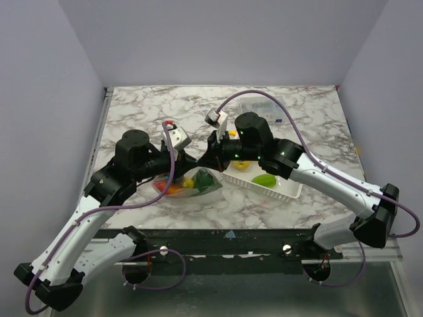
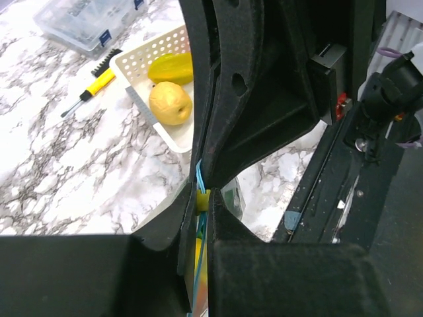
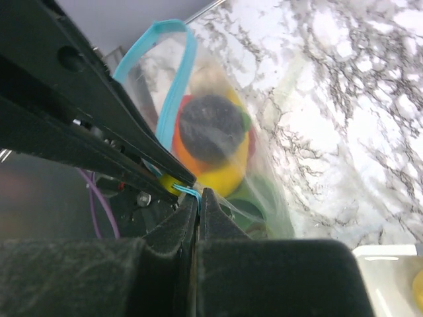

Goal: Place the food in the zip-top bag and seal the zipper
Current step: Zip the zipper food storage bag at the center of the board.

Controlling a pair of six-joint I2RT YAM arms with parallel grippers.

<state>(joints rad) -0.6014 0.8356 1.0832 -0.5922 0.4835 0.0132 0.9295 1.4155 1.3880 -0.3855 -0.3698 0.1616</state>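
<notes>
Since the bag (image 3: pixel 261 185) is judged limp and slippery, its firmer zipper (image 3: pixel 175 86) is pinched by left gripper (image 2: pixel 201 198) and right gripper (image 3: pixel 197 193), both clamped narrow.

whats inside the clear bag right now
Toy food in orange, yellow, green and red shows through the bag. The left pincer and right pincer cover its mouth edge, so anything there is hidden.

L gripper (image 1: pixel 193 160) & R gripper (image 1: pixel 210 157) nose-to-nose over bag (image 1: pixel 192 187); basket (image 1: pixel 289 191) close R; room behind on table (image 1: pixel 145 112)
</notes>
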